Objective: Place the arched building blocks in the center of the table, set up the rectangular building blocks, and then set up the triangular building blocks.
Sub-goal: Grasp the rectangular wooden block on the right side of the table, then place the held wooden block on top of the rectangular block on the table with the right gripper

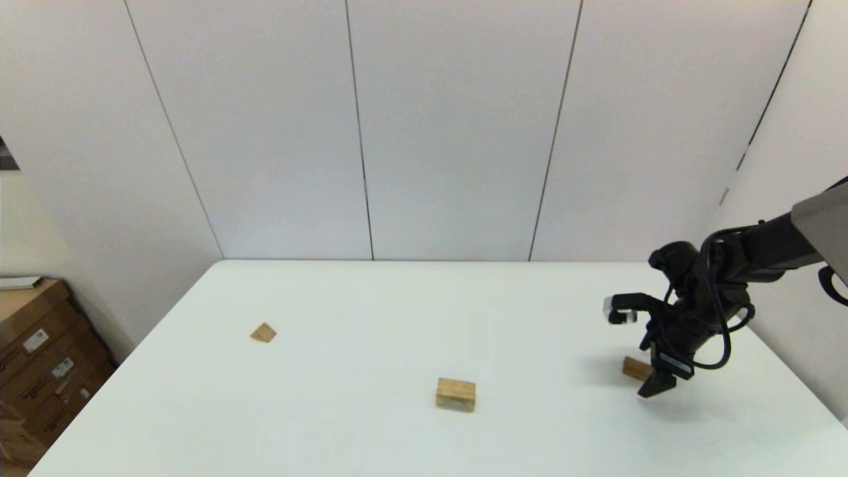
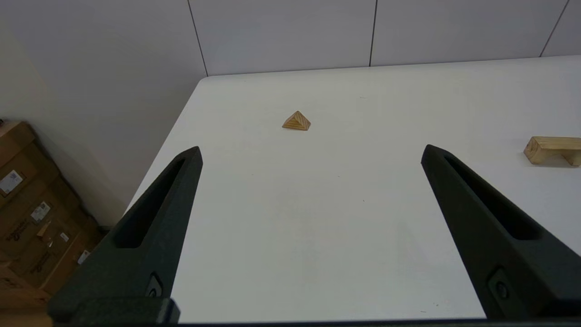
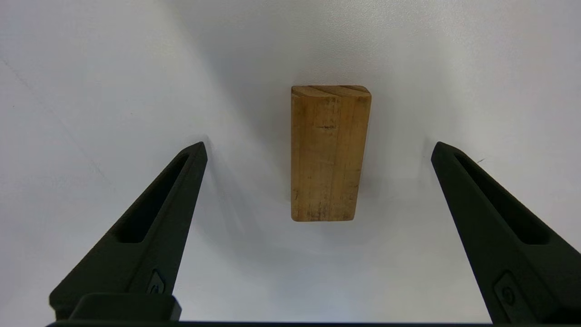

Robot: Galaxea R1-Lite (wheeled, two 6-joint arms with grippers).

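While its two black fingers stand spread wide, the right gripper [image 1: 656,384] points down at the right side of the head view, low over the table [image 1: 371,311]. Between the spread fingers [image 3: 150,222], touching neither, lies the rectangular building block [image 3: 330,154], flat on the white surface; in the head view only one end of it [image 1: 636,368] shows just left of the gripper, at lower right of the frame. Nearer the middle, at lower centre of the head view, the arched building block [image 1: 456,394] rests on the table, well apart from the gripper; the left wrist view shows its notch turned down, the legs on the surface [image 2: 551,150]. Farthest off, at centre left of the head view, sits the triangular building block [image 1: 264,332]. The left gripper [image 2: 311,154] is likewise spread and holds nothing. Cardboard boxes [image 1: 40,364] stand beside the table at far left.
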